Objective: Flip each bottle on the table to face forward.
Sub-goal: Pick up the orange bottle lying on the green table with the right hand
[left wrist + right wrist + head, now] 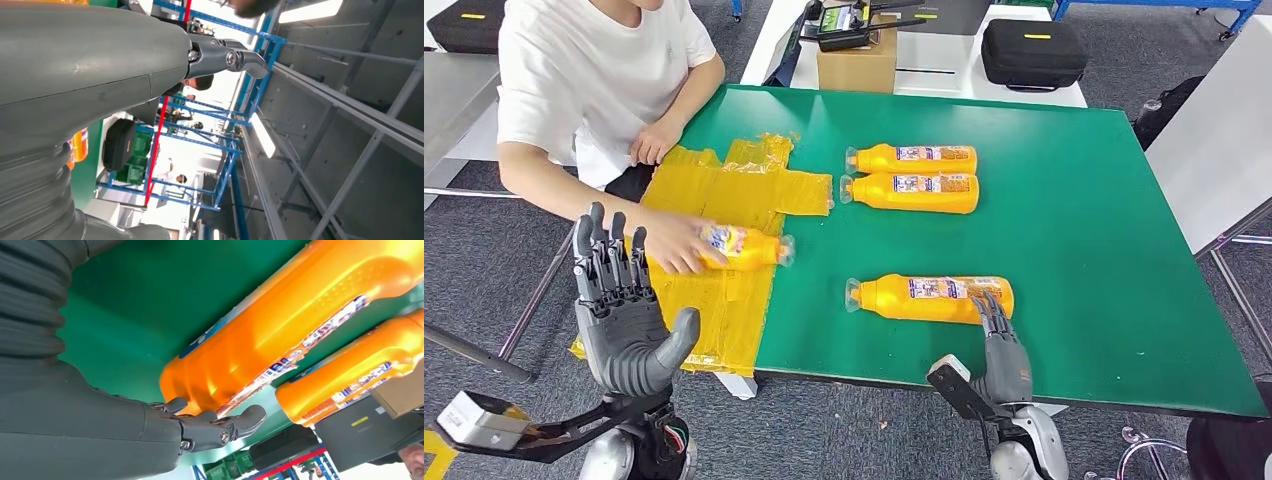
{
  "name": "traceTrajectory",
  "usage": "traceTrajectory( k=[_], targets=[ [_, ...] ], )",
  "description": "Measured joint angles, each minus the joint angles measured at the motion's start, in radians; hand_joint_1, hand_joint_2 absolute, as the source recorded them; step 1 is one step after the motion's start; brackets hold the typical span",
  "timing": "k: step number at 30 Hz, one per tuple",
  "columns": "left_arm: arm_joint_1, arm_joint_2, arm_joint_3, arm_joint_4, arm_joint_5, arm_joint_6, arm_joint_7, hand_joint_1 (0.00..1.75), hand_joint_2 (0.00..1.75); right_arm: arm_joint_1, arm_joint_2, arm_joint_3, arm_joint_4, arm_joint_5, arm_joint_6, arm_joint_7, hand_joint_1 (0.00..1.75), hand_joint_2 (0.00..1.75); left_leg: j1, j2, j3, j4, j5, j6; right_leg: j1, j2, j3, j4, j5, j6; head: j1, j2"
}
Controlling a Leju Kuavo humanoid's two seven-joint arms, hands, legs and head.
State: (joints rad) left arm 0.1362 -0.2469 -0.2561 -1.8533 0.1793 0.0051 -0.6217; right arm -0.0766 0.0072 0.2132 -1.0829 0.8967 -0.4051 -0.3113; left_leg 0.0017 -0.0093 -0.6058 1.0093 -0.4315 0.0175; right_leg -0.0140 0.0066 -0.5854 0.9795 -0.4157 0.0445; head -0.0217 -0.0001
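Observation:
Three orange bottles lie on their sides on the green table (1084, 200), caps to the left. Two lie side by side at the back (914, 159) (912, 193). The nearest bottle (929, 298) (280, 330) lies close to the front edge. My right hand (1001, 340) (210, 427) reaches up from below that edge, its fingers (991, 305) at the bottle's base end, holding nothing. A person's hand (674, 243) holds a fourth bottle (749, 247) on the yellow taped patch (724, 190). My left hand (624, 310) (100, 65) is raised off the table's left front corner, fingers apart and upright, empty.
The person sits at the table's left side, with the other hand (654, 142) on the tape. Beyond the far edge stand a cardboard box (857, 62) and a black case (1032, 52). The right half of the table is bare green.

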Motion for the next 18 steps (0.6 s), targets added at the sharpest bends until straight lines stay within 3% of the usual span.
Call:
traceTrajectory(
  k=[5, 11, 18],
  targets=[
    [-0.004, 0.004, -0.008, 0.014, 0.001, -0.003, 0.002, 0.0, 1.75, -0.023, -0.009, 0.0, 0.033, 0.024, -0.004, 0.009, 0.0, 1.75, 0.0, 0.0, 0.0, 0.0, 0.0, 0.0, 0.0, 0.0, 0.0, 0.0, 0.0, 0.0, 0.0, 0.0],
    [-0.02, 0.005, -0.021, 0.032, 0.011, -0.017, 0.013, 0.0, 1.75, -0.098, -0.018, 0.025, 0.087, 0.146, -0.027, 0.034, 0.0, 1.75, 0.0, 0.001, 0.0, 0.0, 0.0, 0.0, 0.0, 0.0, 0.0, 0.0, 0.0, 0.0, 0.0, 0.0],
    [-0.022, 0.004, -0.029, 0.038, 0.01, -0.029, 0.019, 0.0, 1.75, -0.115, -0.012, 0.142, 0.005, 0.209, 0.032, 0.056, 0.0, 1.75, 0.0, 0.0, 0.0, 0.0, 0.001, 0.001, 0.0, 0.0, 0.0, 0.0, 0.0, 0.0, 0.0, 0.0]
  ],
)
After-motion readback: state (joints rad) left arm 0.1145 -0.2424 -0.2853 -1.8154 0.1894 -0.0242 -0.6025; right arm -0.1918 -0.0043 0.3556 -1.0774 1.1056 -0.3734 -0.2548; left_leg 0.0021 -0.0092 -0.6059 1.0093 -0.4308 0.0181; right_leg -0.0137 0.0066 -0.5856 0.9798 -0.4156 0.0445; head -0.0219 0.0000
